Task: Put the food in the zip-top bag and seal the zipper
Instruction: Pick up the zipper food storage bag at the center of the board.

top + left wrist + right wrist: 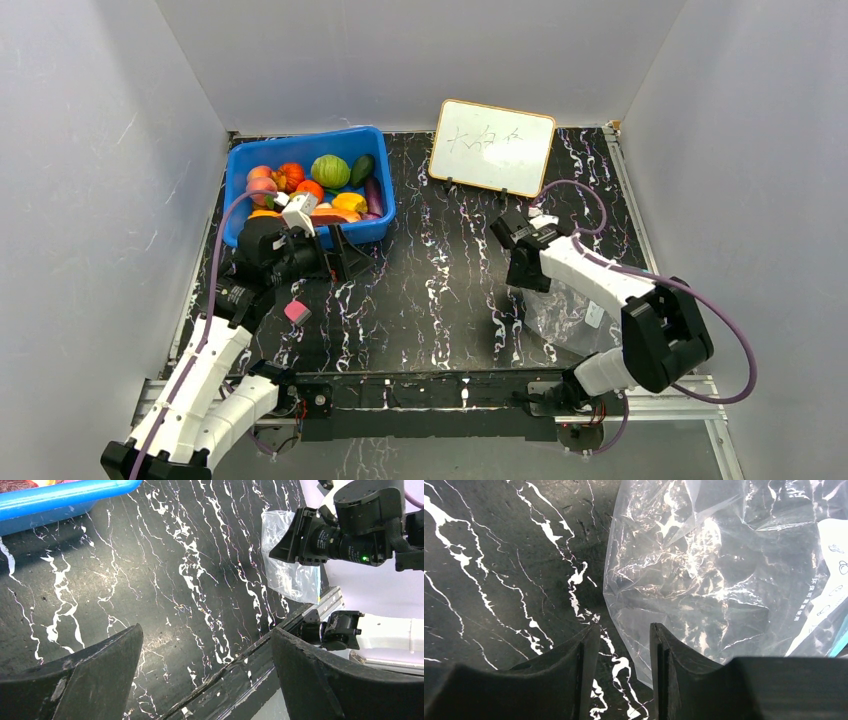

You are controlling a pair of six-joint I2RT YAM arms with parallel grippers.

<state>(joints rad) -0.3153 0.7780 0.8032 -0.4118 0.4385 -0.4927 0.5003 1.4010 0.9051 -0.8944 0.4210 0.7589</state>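
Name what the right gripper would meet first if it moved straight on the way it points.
Most likely the crinkled edge of the zip-top bag, lying on the table right ahead of the right gripper; depth is unclear.

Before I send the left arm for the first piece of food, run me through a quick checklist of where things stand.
1. Left claw open and empty: ok.
2. Food within likely reach: ok, it sits in the blue bin just beyond the left claw.
3. Zip-top bag held by the right claw: not ok, jaws stand apart at its edge with nothing visibly pinched.
4. Bag mouth open: cannot tell, only a sliver of the zipper shows.
5. Pink cube kept apart from the food: ok, it lies outside the bin.
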